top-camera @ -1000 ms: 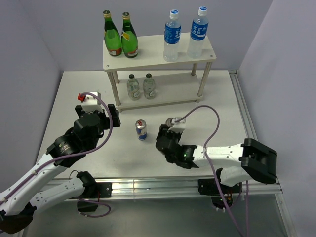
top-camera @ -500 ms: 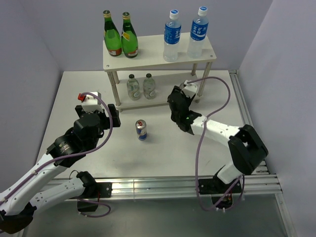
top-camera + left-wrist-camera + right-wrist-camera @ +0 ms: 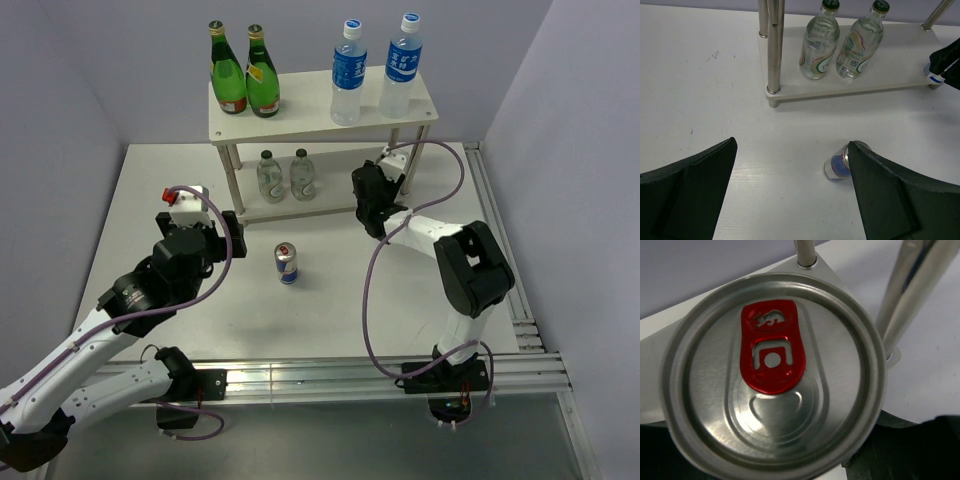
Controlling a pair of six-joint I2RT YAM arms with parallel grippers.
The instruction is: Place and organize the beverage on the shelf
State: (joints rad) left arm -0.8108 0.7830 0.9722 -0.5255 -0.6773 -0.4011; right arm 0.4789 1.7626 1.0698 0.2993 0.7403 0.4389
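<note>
my right gripper (image 3: 370, 193) grips a can (image 3: 772, 375) by the shelf's (image 3: 335, 200) lower board; next i'd set it down upright.

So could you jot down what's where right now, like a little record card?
Top tier of shelf: two green glass bottles left, two water bottles right
Lower tier: two small green-capped bottles, left part
Table: one can, standing in front of the shelf
Right end effector: shut on a second can by the lower tier's right end
Left end effector: open, holding nothing, near the table can
</note>
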